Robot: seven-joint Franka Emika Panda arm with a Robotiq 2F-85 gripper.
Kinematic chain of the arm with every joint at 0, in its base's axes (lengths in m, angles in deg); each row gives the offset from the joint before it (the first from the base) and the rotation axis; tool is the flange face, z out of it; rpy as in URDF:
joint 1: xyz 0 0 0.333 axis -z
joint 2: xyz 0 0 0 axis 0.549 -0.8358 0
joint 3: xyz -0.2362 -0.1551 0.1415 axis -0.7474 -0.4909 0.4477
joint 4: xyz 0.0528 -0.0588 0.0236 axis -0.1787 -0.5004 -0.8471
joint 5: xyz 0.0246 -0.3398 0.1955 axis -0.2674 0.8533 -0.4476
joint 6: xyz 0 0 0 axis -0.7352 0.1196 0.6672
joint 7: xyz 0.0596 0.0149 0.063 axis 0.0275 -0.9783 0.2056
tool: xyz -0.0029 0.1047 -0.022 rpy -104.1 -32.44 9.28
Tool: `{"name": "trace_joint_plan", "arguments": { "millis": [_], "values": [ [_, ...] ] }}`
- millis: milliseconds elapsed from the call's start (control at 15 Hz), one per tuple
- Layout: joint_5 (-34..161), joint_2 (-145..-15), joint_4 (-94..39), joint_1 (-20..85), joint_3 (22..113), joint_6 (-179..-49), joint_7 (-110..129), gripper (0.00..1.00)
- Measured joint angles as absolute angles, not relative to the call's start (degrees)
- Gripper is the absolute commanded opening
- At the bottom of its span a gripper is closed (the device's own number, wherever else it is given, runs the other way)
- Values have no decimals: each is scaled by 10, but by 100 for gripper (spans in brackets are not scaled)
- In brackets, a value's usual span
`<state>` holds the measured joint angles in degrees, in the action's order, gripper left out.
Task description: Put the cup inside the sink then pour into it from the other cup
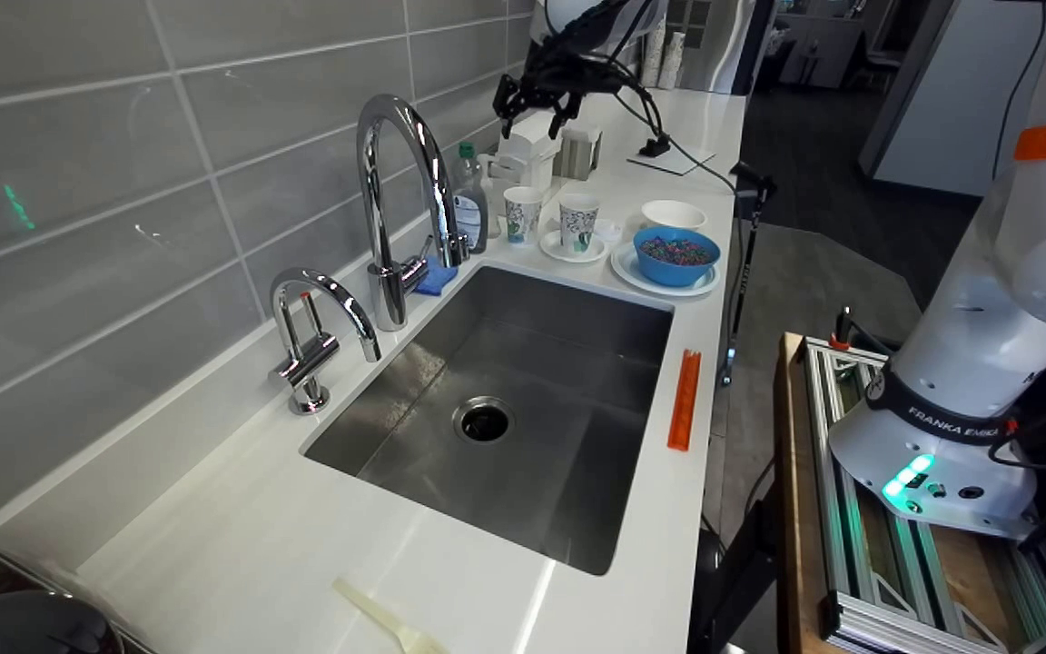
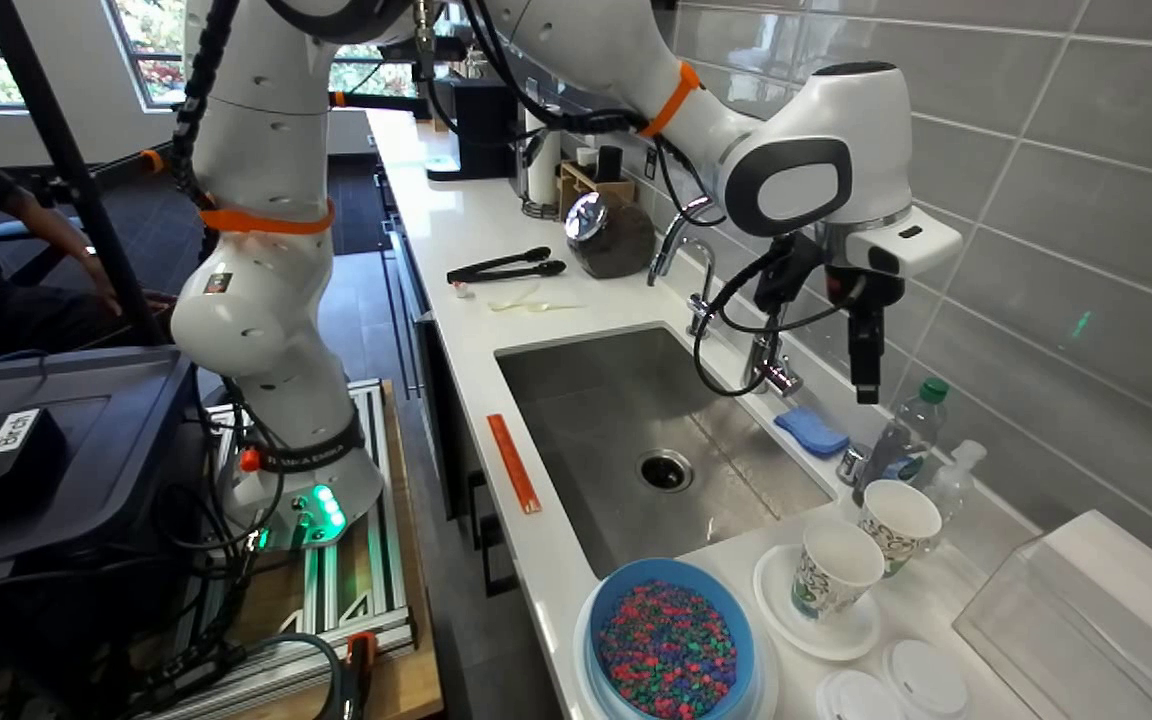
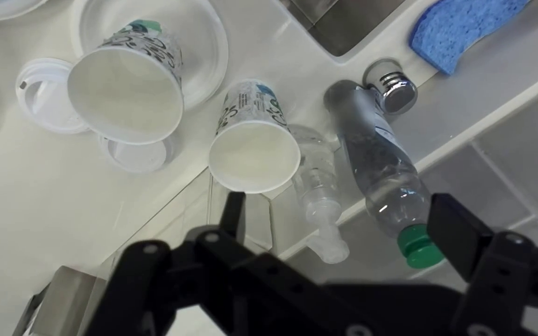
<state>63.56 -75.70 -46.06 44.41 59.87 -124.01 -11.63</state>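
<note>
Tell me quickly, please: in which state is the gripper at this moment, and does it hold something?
Gripper: open, with a wide gap, holding nothing.

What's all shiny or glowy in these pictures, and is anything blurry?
In an exterior view, a bright streak of light lies on the white counter; in both exterior views, a green glint shows on the tiled wall; in the wrist view, the green-capped bottle glints white, and the claw looks nearly black and slightly blurry.
</note>
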Motion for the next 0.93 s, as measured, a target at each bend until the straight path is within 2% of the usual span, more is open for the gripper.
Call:
{"name": "trace_joint_plan", "arguments": {
  "millis": [933],
  "values": [
    [644, -767, -441, 448, 578, -1239, -85, 100]
  ]
}}
